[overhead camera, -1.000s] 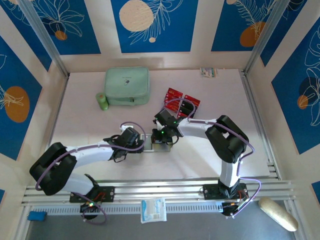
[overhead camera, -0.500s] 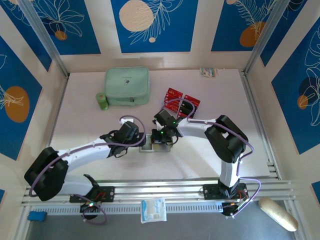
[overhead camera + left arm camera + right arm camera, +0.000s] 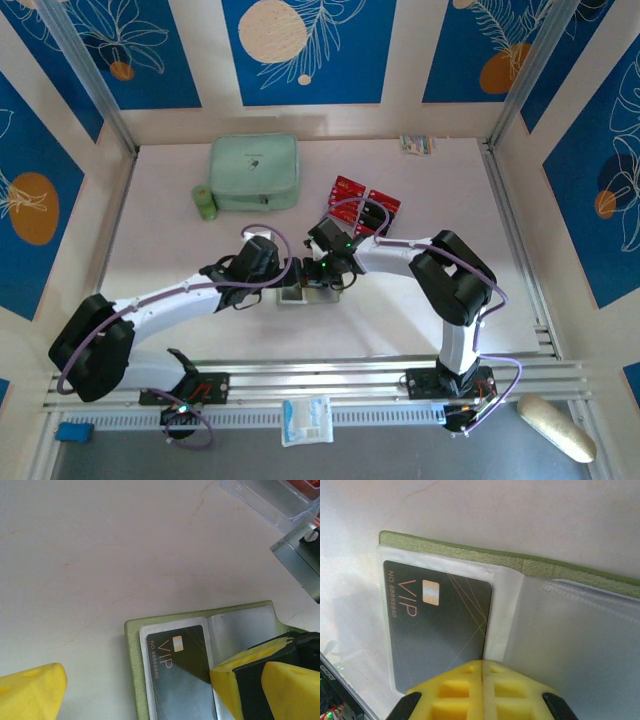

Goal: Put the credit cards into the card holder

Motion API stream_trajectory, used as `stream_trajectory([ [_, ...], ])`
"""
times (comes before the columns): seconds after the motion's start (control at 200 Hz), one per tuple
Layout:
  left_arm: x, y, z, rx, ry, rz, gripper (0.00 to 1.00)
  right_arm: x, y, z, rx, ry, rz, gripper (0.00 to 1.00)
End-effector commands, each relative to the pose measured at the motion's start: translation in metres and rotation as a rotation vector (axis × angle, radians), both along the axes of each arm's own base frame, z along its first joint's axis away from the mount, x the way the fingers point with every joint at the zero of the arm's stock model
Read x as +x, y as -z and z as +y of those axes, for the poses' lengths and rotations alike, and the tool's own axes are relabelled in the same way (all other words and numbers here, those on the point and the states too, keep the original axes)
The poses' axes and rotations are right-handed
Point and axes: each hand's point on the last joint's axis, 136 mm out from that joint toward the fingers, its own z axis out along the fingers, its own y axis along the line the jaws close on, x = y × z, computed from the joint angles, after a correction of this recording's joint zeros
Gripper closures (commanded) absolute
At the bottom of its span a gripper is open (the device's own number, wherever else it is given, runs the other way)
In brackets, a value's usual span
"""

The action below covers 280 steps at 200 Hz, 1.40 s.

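The olive-green card holder [image 3: 297, 296] lies open on the table between both arms. A black VIP card [image 3: 437, 630] sits inside its left clear pocket, and it also shows in the left wrist view [image 3: 180, 672]. My right gripper [image 3: 482, 687] is shut, its yellow tips pressing on the holder's [image 3: 470, 555] middle fold; from above it is at the holder's right side [image 3: 322, 279]. My left gripper [image 3: 162, 692] is open, straddling the card and the holder's green edge [image 3: 131, 650]; from above it hangs over the holder's left end [image 3: 283, 278]. More red credit cards [image 3: 366, 199] lie further back.
A clear plastic tray [image 3: 262, 500] holds the red cards just behind the holder. The large mint-green zip case [image 3: 254, 172] and a small green roll [image 3: 204, 202] are at the back left. A small packet [image 3: 417, 144] lies by the back wall.
My left arm has stretched forward and to the right, bringing its open gripper over the card holder's left end. The right gripper has stayed put, shut on the holder's middle.
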Motion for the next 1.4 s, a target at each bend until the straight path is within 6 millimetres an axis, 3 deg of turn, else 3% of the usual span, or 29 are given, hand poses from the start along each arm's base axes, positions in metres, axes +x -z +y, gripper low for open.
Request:
stream_trajectory([
  [0.0, 0.006, -0.012, -0.008, -0.076, -0.016, -0.021, 0.0, -0.007, 0.001, 0.009, 0.045, -0.013, 0.04, 0.99],
  [0.23, 0.007, -0.008, -0.006, -0.067, -0.026, -0.016, 0.0, -0.009, 0.006, 0.011, 0.062, -0.005, 0.067, 1.0],
  [0.61, 0.009, -0.012, -0.008, -0.09, -0.037, -0.026, 0.0, 0.005, -0.014, -0.002, 0.095, 0.03, 0.034, 0.99],
  [0.815, 0.011, -0.017, -0.012, -0.098, -0.031, -0.03, 0.0, 0.013, -0.018, -0.014, 0.092, 0.052, 0.023, 0.99],
  [1.115, 0.014, -0.027, -0.032, -0.088, 0.045, -0.026, 0.0, 0.028, -0.02, -0.049, 0.067, 0.11, 0.008, 0.99],
  [1.395, 0.006, -0.013, -0.043, 0.045, 0.11, -0.015, 0.0, 0.031, -0.016, -0.06, 0.031, 0.105, 0.003, 0.99],
])
